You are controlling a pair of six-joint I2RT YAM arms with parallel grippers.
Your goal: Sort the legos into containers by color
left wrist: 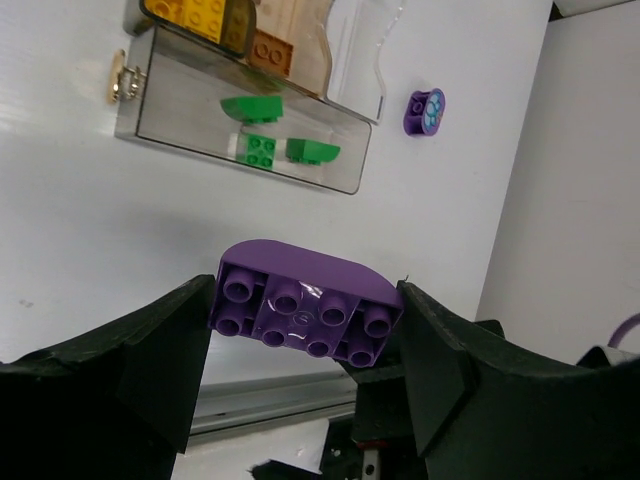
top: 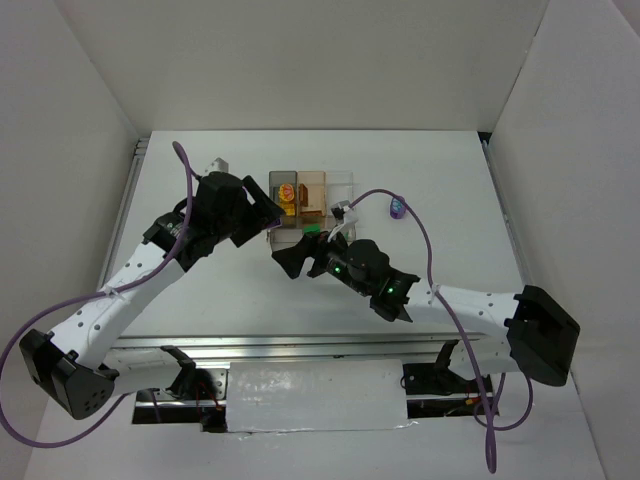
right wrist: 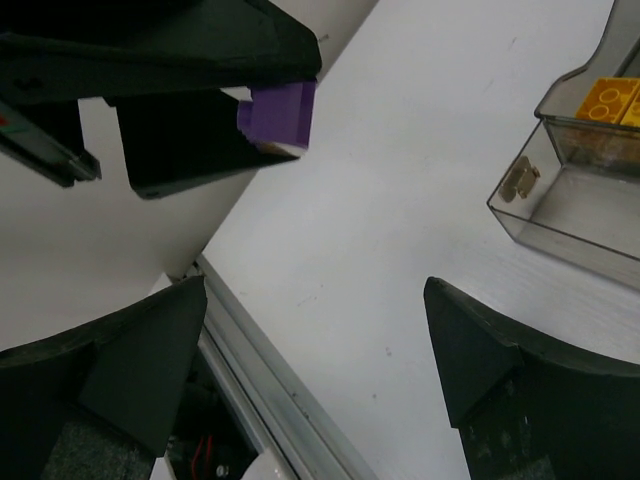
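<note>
Left gripper [left wrist: 305,312] pinched a purple brick [left wrist: 300,275] between its fingers. Tray [left wrist: 150,120] lay ahead of the fingertips, with green bricks [left wrist: 262,150] in its long compartment. Right gripper [right wrist: 310,300] stood spread wide, nothing between; tray corner ahead-right.

Arched brick [left wrist: 300,300]: purple. Tray [left wrist: 185,118]: smoky clear; inside, green bricks [left wrist: 262,150], yellow brick [left wrist: 200,12], orange-brown brick [left wrist: 270,50]. Round piece [left wrist: 425,111]: purple, pale-blue face.
</note>
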